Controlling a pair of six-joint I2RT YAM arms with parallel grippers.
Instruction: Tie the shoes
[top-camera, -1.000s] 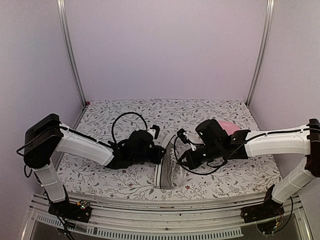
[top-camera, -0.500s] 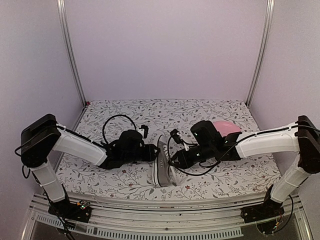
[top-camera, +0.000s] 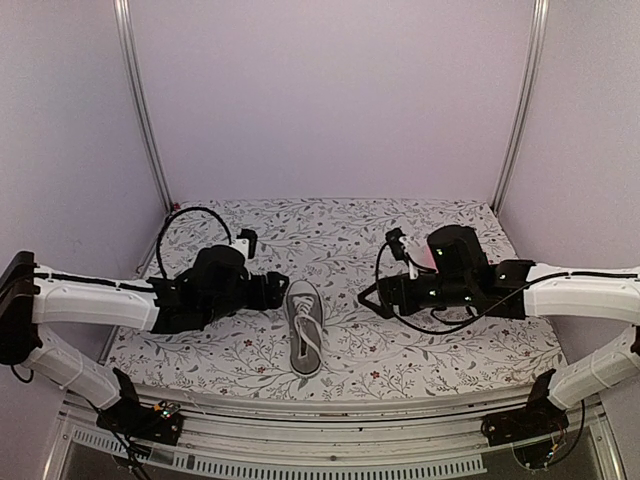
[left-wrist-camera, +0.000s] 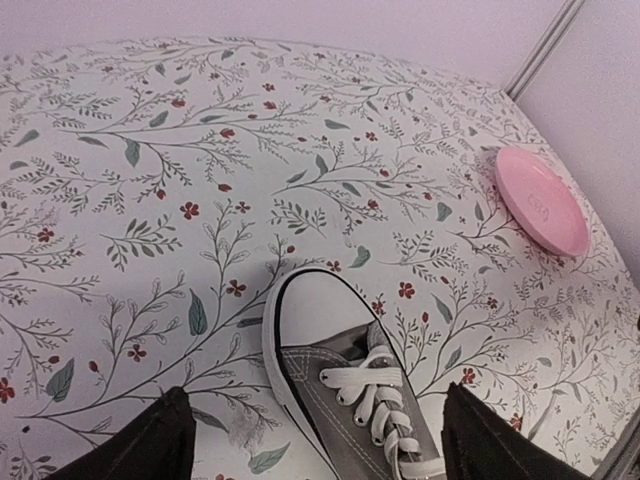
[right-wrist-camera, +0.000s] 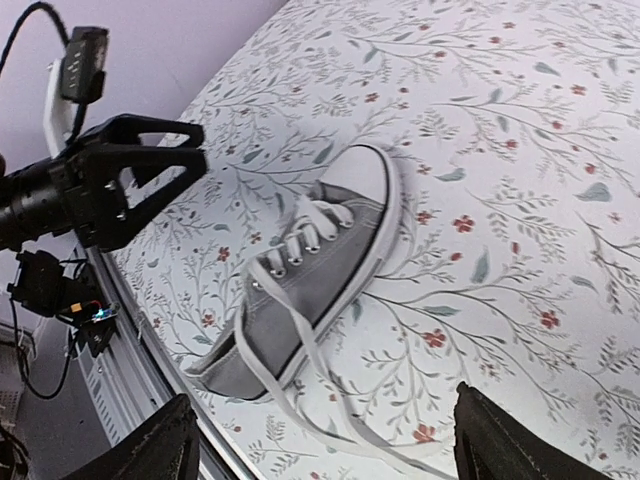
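Near the front middle of the cloth (top-camera: 450, 350) lies the shoe (top-camera: 304, 335), flat on its sole. In the top view its white toe cap points to 12 o'clock and its heel to 6 o'clock, close to the table's near edge. The upper is grey, with a white rubber sole. The laces (right-wrist-camera: 292, 242) are threaded through the eyelets but not tied. In the right wrist view one loose end runs off the side of the shoe past the heel and trails onto the cloth.

At about 10 o'clock from the toe sits the left gripper (top-camera: 278, 290), near the shoe but not touching it. Its jaws are spread wide and grasp nothing. The right wrist view shows both of its fingers (right-wrist-camera: 152, 132) parted with only air between them, and in its own wrist view they frame the toe cap from either side, well clear of it.

At about 3 o'clock from the toe, a little farther off, is the right gripper (top-camera: 372, 298). It is likewise released, fingers wide apart and empty, with the shoe lying on the cloth beyond them.

Farther out, in the left wrist view, a pink plate (left-wrist-camera: 540, 200) rests on the cloth at about 2 o'clock from the shoe, well apart from it and near the corner of the enclosure. In the top view the right arm covers that spot.
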